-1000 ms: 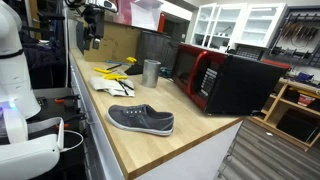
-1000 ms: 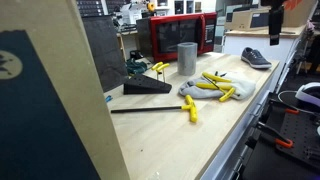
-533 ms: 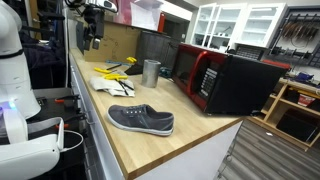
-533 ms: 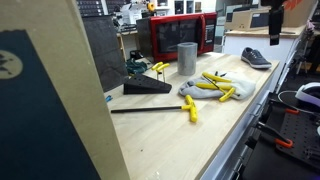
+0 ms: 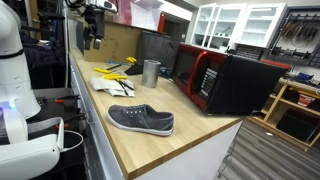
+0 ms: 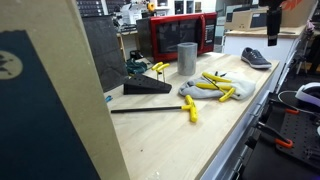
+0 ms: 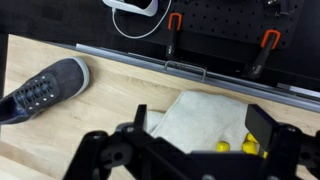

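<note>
**Hidden, cropped and unreadable around the gripper**

In the wrist view the gripper's (image 7: 198, 128) dark body covers the near part of the cloth (image 7: 200, 112) beneath it. The yellow handles (image 7: 235, 147) on that cloth show only as small tips between the fingers. Off to the gripper's side, the shoe (image 7: 40, 88) is cut by the picture's edge, so only one end and the laces show. Beyond the cloth, a white cable (image 7: 135, 8) is cropped at the top. In both exterior views the gripper is small and dark, its jaws unreadable, and the arm (image 5: 85, 8) above it runs out of frame. Well away from the gripper, a large foreground board (image 6: 45, 100) hides part of the bench (image 6: 150, 130).
</note>
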Available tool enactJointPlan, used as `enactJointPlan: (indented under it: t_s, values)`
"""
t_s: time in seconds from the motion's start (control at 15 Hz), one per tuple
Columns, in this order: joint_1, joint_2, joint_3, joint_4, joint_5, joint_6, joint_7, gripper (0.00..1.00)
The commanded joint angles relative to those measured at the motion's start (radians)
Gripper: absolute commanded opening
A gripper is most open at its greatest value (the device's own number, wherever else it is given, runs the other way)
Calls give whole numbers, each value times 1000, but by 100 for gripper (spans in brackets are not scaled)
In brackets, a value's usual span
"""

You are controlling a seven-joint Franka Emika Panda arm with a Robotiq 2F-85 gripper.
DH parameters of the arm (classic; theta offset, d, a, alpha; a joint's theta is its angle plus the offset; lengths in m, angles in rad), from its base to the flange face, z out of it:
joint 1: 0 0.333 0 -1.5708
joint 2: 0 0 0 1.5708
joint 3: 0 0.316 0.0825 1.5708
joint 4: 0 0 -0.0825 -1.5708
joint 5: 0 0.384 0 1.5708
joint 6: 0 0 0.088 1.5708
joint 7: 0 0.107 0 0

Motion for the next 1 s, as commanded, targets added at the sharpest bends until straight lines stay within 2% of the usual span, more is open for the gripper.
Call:
enactJointPlan:
  t_s: [0.0, 0.33, 0.93]
  values:
    - [39, 72, 10, 35, 23, 36, 31, 100]
    - [61, 177, 38, 61, 56, 111, 100, 100]
    - [74, 369, 135, 104, 100, 263, 344, 100]
